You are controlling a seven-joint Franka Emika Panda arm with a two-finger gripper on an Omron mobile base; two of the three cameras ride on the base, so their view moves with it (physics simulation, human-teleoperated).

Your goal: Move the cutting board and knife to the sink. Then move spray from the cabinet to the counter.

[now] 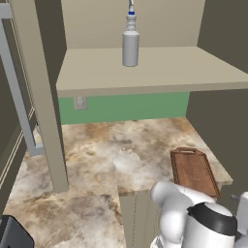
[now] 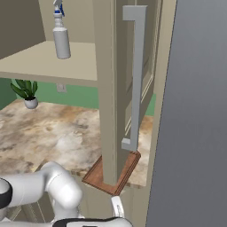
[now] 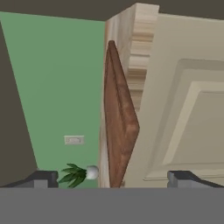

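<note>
My gripper (image 3: pixel 113 179) is spread wide and holds nothing, my two dark fingertips (image 3: pixel 43 178) far apart; my arm is folded low behind them.

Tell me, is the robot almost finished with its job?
No, nothing looks done yet. The cutting board lies on the counter, not in a sink. The open gripper faces the board's edge and holds nothing, so it seems about to take the board. The spray stands on the cabinet shelf; moving it comes later.
</note>
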